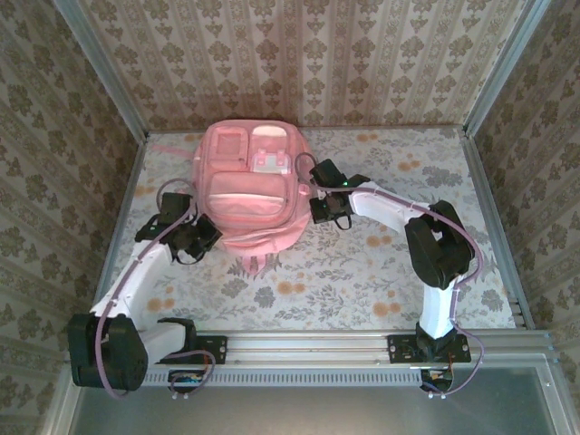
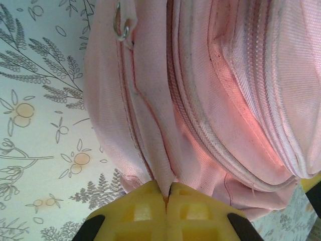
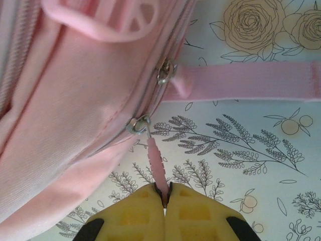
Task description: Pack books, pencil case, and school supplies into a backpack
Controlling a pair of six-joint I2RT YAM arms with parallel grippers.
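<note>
Pinching the zipper pull (image 3: 155,160) sticking straight toward it, the right end effector (image 3: 165,193) is sitting right of the backpack (image 1: 249,195) on the counter (image 1: 362,272), while the left end effector (image 2: 167,193) is squeezing its cloth.

Place: staged robot test booth, lab-style
Walls: damask wallpaper panels (image 1: 317,54) between aluminium posts (image 1: 98,68)
Table: floral cloth (image 1: 362,272), aluminium mounting rail (image 1: 308,346)
</note>
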